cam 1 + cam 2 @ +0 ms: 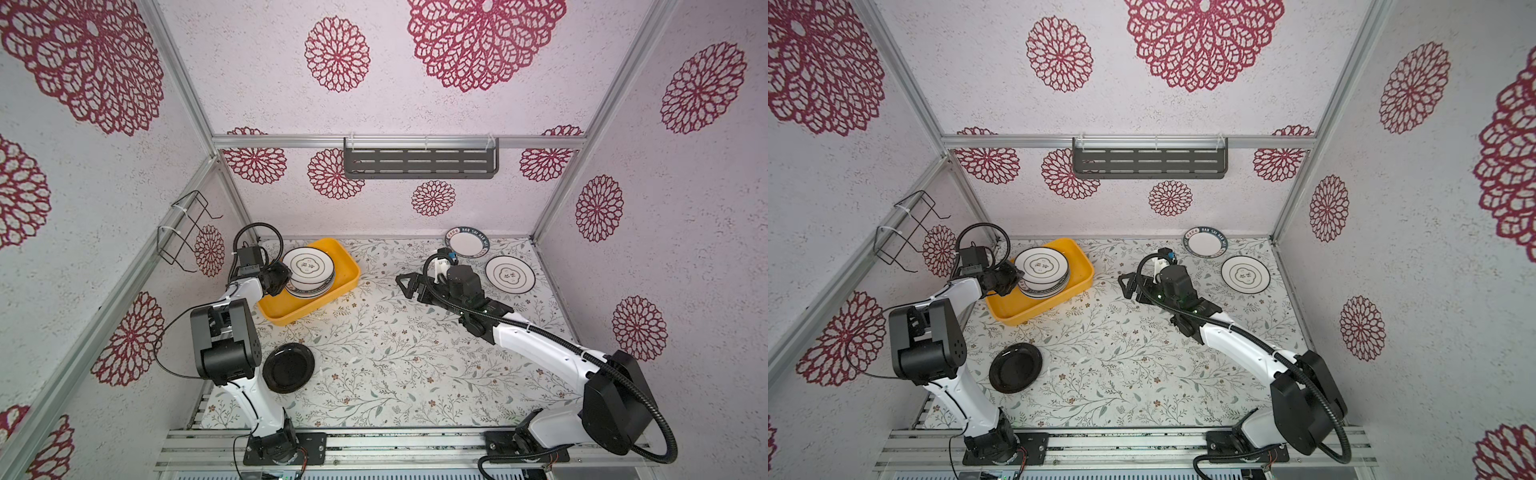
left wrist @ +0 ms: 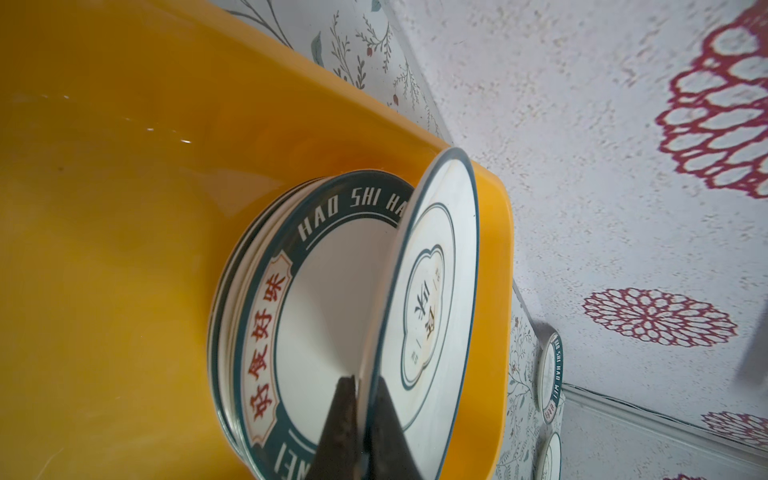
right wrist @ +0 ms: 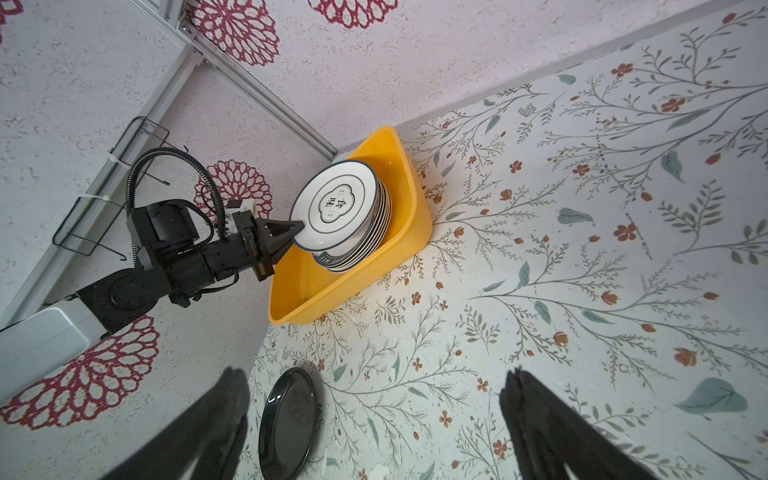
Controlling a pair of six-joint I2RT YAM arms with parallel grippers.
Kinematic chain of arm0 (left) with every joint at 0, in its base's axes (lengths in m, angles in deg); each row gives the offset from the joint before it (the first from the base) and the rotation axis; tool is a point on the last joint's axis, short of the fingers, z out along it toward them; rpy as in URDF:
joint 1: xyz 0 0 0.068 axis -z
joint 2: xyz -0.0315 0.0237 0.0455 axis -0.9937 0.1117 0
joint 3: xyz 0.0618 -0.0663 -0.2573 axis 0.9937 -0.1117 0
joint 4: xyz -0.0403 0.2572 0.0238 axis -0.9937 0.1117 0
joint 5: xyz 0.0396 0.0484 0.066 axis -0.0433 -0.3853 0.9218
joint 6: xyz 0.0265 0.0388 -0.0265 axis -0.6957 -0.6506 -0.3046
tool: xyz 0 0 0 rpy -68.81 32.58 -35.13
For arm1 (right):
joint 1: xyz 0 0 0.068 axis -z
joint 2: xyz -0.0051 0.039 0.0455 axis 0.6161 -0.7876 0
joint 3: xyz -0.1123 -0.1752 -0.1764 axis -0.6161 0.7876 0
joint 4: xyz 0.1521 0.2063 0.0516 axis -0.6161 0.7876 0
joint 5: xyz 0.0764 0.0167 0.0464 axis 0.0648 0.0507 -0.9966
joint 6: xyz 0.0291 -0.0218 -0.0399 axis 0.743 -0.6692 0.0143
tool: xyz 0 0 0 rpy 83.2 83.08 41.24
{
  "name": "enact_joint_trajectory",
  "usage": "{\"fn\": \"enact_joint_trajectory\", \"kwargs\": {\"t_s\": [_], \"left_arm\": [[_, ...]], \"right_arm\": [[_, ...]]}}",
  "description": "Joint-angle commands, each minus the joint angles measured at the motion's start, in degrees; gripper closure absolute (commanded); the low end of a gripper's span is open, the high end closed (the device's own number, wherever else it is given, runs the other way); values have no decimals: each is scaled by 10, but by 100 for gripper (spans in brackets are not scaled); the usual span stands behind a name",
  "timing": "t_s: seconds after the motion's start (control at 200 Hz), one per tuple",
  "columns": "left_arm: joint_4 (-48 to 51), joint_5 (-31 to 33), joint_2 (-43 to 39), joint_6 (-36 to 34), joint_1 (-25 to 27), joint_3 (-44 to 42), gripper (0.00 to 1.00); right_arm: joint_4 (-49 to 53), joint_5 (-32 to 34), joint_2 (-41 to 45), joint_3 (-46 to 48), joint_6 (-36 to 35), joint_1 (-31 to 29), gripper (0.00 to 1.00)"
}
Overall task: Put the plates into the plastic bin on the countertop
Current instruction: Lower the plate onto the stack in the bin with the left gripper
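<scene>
The left gripper (image 1: pixel 1013 281) grips the top plate (image 1: pixel 1042 266) of the stack in the plastic bin (image 1: pixel 1034 316); a black plate (image 1: pixel 1015 368) lies on the bench (image 1: pixel 1142 365).

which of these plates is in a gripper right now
The flower-outline plate above the stack in the yellow bin: the left gripper is shut on its rim. The black plate, the teal-lettered plate and a second flower plate lie free on the countertop.

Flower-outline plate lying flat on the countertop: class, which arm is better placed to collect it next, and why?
Right, probably. The right gripper is open, empty and nearer the flat plate; the left gripper is shut on a tilted plate over the bin.
</scene>
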Motion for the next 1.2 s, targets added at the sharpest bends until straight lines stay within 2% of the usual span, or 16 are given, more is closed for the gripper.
{"fn": "enact_joint_trajectory", "kwargs": {"t_s": [0.0,0.295,0.625,0.741,0.921,1.196], "left_arm": [[-40,0,9,10,-4,19,99],[-34,-4,33,11,-3,30,96],[-22,-12,28,6,-3,23,83],[-9,-2,27,-1,-2,22,72],[4,1,20,-10,1,22,61],[28,9,13,-22,9,27,54]], "right_arm": [[-4,15,16,-11,-6,1,1],[-1,26,17,-14,-6,1,1],[-3,29,13,-12,-3,3,1],[-3,27,12,-8,0,3,1],[-5,30,15,-3,1,3,1],[2,37,27,7,-1,6,1]]}}
